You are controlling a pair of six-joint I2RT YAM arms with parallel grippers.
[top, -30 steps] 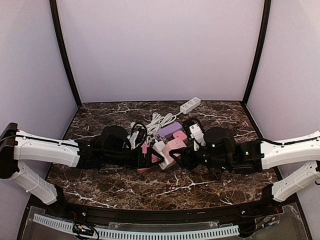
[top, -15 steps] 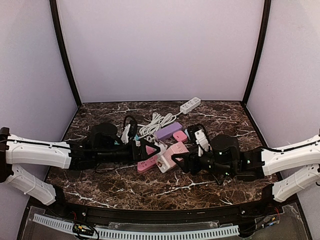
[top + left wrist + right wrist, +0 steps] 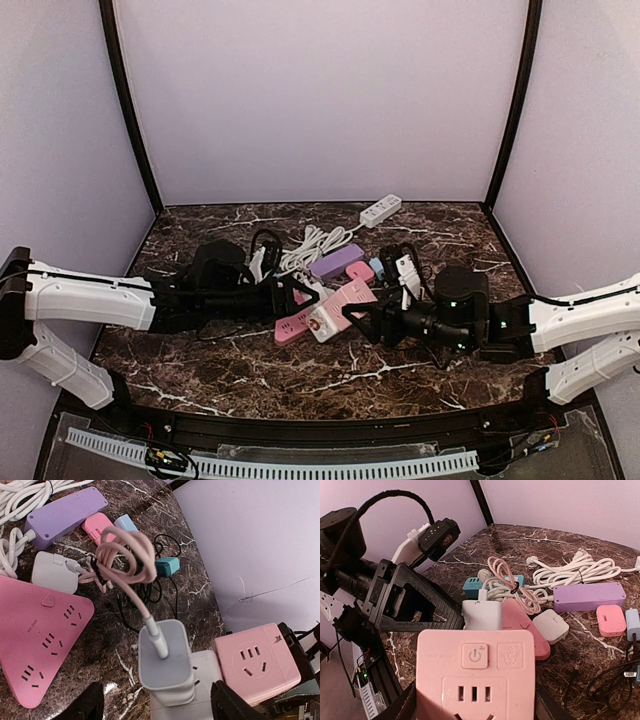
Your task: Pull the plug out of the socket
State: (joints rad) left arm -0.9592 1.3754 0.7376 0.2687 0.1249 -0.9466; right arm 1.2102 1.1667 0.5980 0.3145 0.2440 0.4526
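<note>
Straddles the grey plug (image 3: 165, 660) with the left claw (image 3: 157, 690), fingers spread wide on either side, with gaps showing both ways. Clamps the pink socket block (image 3: 476, 677) in the right claw (image 3: 475, 702), near the middle of the marble tabletop (image 3: 400, 375). Leaves the plug seated upright in a white base just beside that block, with a pink cord (image 3: 125, 555) looping off its top.

Crowded all round: pink triangular power strip (image 3: 40, 640) close by the plug, then small white adapter (image 3: 52, 572), teal charger (image 3: 167, 566) and black wires behind, and purple power strip (image 3: 65, 515) farther back.

Only from above: white power strip (image 3: 380, 210) near the back wall, well apart. Only from the right wrist: a power button on the block's face.
</note>
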